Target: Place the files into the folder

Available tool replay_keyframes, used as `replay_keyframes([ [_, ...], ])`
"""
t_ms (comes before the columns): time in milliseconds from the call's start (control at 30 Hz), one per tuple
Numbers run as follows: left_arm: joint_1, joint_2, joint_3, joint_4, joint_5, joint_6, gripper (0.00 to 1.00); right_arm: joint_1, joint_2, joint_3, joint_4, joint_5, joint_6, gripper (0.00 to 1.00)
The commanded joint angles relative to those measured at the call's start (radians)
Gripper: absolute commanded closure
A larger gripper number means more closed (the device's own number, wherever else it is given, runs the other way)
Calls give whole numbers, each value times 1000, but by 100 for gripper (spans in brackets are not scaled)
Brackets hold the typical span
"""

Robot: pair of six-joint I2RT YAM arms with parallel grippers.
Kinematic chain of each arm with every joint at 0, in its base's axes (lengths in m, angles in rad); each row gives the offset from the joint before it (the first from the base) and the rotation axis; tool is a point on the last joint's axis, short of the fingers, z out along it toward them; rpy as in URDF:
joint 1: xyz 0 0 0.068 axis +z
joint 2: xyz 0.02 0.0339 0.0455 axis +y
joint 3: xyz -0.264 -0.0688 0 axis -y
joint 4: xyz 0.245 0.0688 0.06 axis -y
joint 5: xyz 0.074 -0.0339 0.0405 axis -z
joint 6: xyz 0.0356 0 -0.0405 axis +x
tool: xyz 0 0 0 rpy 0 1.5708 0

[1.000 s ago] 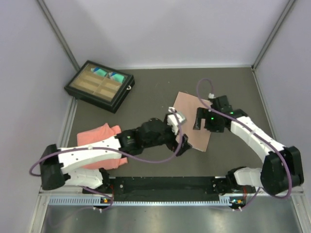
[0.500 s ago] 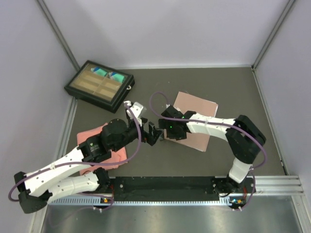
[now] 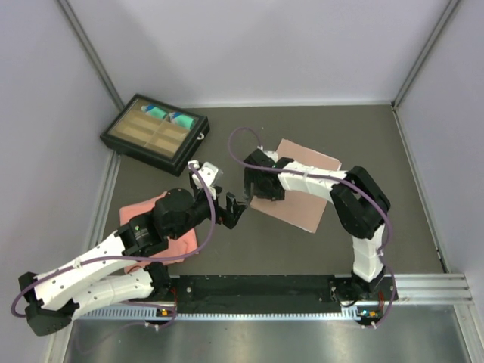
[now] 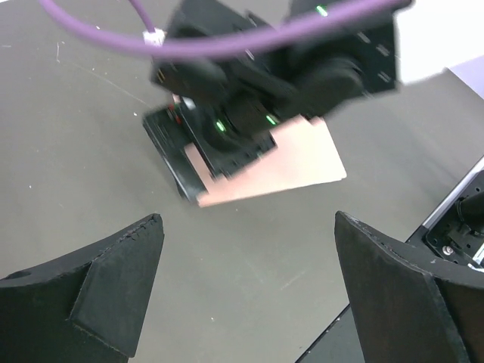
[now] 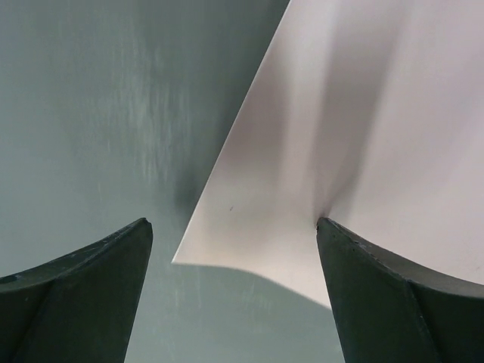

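The folder [image 3: 302,189] is a pinkish-tan sheet lying flat right of centre; it also shows in the left wrist view [image 4: 287,162] and the right wrist view [image 5: 363,113]. My right gripper [image 3: 257,187] is open over the folder's left corner [image 5: 233,223]; one finger [image 5: 378,287] presses on the folder and dents it, the other hangs over bare table. My left gripper [image 3: 233,209] is open and empty, just left of the folder, above bare table [image 4: 248,219]. The white paper files are out of view.
A salmon-pink folded cloth [image 3: 144,212] lies at the left, partly under my left arm. A black compartment tray [image 3: 155,134] stands at the back left. Grey walls enclose the dark table [image 3: 249,249] on three sides.
My right gripper has swung left across the folder to its left corner. My left gripper has pulled back left, off the folder's near edge.
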Motion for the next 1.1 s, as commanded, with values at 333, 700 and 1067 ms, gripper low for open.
replay_keyframes([
  [333,10,-4,7,3,5,-5,2,-287,302,439,50,-85,-121,11],
  [700,21,22,154,-22,-171,-60,2,-297,-59,544,-199,-49,-345,1],
  [1067,24,120,452,19,-267,43,2,-313,-634,405,-357,88,-537,1],
])
